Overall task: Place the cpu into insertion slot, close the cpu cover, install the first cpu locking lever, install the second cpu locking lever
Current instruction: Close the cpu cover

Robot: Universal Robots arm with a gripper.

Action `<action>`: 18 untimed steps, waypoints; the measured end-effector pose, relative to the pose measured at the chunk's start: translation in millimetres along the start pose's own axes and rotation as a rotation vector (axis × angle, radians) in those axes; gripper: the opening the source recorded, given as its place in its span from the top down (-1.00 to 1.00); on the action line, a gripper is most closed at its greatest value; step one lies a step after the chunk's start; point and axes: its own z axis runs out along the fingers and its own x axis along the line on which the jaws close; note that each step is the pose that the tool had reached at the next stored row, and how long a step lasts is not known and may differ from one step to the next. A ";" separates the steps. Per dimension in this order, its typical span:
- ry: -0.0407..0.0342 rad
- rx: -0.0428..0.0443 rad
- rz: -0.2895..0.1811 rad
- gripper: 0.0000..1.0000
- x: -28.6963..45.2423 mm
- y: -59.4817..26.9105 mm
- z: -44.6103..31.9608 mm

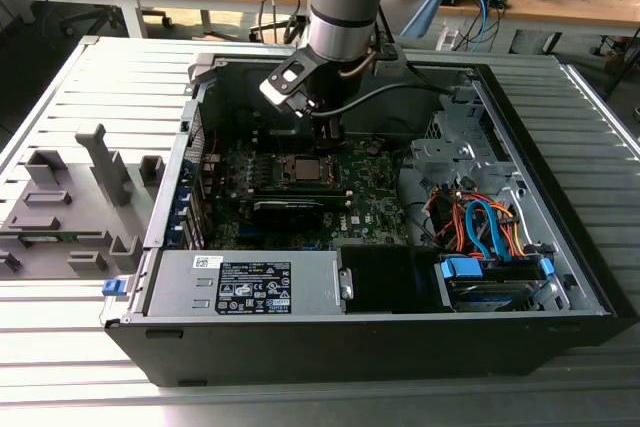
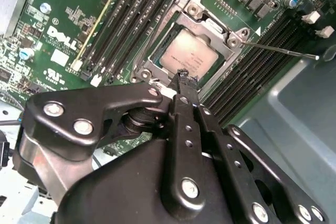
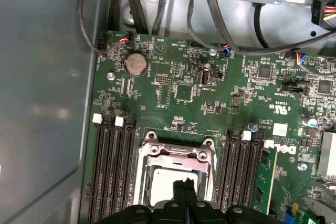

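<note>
From the second wrist view I see my tool (image 2: 185, 76), black fingertips pressed together and pinching nothing, directly over the small square silver-grey cpu (image 2: 184, 56). The cpu lies in the square black insertion slot (image 1: 303, 169) beneath the thin silver-grey metal frame of the cpu cover (image 2: 212, 24). That view also gives me a thin metal lever rod (image 2: 283, 50) jutting out beyond the tool's tip, while the exterior view gives me the open black computer case (image 1: 560, 277) around the tool.

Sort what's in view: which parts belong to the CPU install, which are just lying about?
Job:
cpu, under the closed cpu cover
locking lever, jutting out past the cover's corner
gripper, jaws shut, over the cpu's edge

Lying about:
memory slots
coin cell battery
power supply
drive cables
grey fixture
</note>
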 end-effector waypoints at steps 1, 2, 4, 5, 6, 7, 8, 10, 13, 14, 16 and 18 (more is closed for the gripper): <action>-0.0003 0.0000 0.009 0.79 0.1 -0.6 1.0; -0.0005 0.0001 0.011 0.79 0.2 -2.6 1.6; -0.0002 -0.0003 0.012 0.79 0.8 -6.6 2.8; -0.0002 -0.0005 0.012 0.79 1.0 -8.8 3.5; -0.0001 -0.0008 0.012 0.79 1.2 -10.5 4.3; -0.0002 -0.0009 0.012 0.79 1.4 -11.9 5.4; -0.0008 -0.0008 0.013 0.79 1.5 -13.3 6.6; -0.0021 -0.0009 0.016 0.79 1.9 -16.1 9.6; -0.0054 -0.0005 0.021 0.79 2.3 -19.7 14.8; -0.0065 -0.0003 0.022 0.79 2.4 -20.5 16.1; -0.0111 0.0003 0.026 0.79 2.6 -22.3 20.4; -0.0122 0.0003 0.030 0.79 2.6 -22.5 23.2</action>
